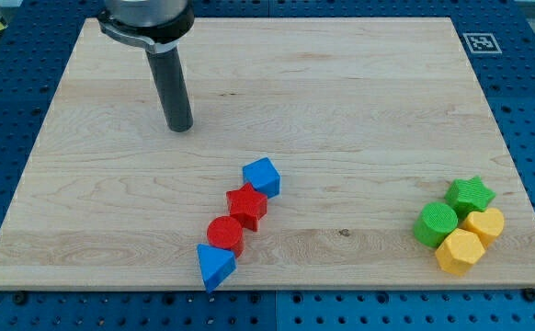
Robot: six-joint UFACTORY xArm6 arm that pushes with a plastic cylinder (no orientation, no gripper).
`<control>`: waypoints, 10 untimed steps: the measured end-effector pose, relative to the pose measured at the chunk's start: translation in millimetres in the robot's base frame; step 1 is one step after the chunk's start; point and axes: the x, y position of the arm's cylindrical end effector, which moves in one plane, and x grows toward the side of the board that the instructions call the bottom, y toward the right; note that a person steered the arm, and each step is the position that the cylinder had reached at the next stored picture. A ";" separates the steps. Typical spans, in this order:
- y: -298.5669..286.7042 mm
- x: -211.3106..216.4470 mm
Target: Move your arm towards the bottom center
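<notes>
My tip (179,128) rests on the desk (341,101) at upper left; blue cube (262,176), red blocks and blue triangle (215,266) chain diagonally below-right; green and yellow blocks cluster right.

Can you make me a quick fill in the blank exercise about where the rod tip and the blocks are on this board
1. My tip rests in the view's upper ____ part of the wooden board.
2. The diagonal chain runs from the blue cube down to the blue ____ at the board's bottom edge.
3. The cluster at the view's lower right holds two green blocks and two ____ blocks.
4. Between the chain's blue ends sit two ____ blocks.

Missing words: left; triangle; yellow; red
</notes>
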 end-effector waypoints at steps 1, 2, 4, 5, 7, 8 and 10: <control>1.1 0.0; 3.8 0.0; 116.4 0.1; 146.9 14.6; 164.8 39.2; 186.0 54.8; 192.5 123.8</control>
